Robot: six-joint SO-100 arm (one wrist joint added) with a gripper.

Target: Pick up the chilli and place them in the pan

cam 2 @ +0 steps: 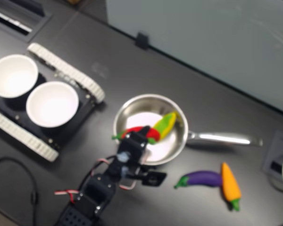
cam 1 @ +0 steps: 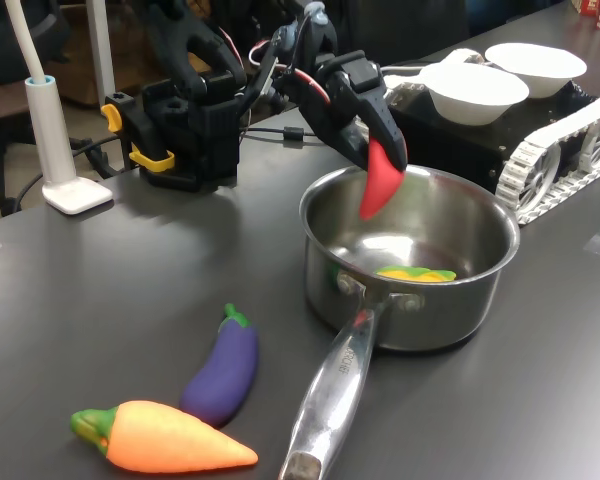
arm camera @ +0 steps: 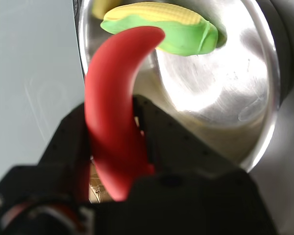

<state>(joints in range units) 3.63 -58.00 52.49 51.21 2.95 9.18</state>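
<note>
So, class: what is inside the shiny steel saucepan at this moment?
A yellow toy corn cob in green husk lies on the floor of the steel saucepan. The gripper holds the curved red chilli above the rim. The near wall hides part of the floor in the first exterior view.

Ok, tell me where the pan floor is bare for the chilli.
Inside the pan, the bare steel floor lies beside the corn, under the chilli in the pincer. The corn's side, towards the handle, is taken.
</note>
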